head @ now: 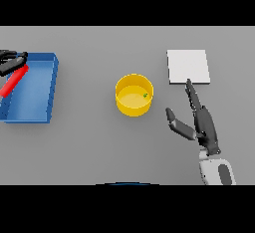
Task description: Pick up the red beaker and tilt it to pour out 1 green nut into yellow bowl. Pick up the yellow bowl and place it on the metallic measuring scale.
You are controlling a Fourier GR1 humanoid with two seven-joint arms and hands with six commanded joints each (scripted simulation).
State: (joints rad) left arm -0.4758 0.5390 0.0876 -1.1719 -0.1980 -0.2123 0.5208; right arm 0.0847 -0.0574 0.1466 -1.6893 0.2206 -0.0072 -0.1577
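Grey table [89,147] lies bare between yellow bowl [134,95] and right hand [201,122].

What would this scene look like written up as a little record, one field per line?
yellow bowl: table centre, upright
green nut: inside the bowl
red beaker: tilted over blue tray's left edge
blue tray: far left
left hand: curled round the beaker's top
right hand: open, right of bowl, touching nothing
measuring scale: flat pale square, upper right, bare

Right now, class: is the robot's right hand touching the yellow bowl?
Apart. The head view shows bare grey table between the right hand, open, and the yellow bowl; its thumb is nearest the bowl.
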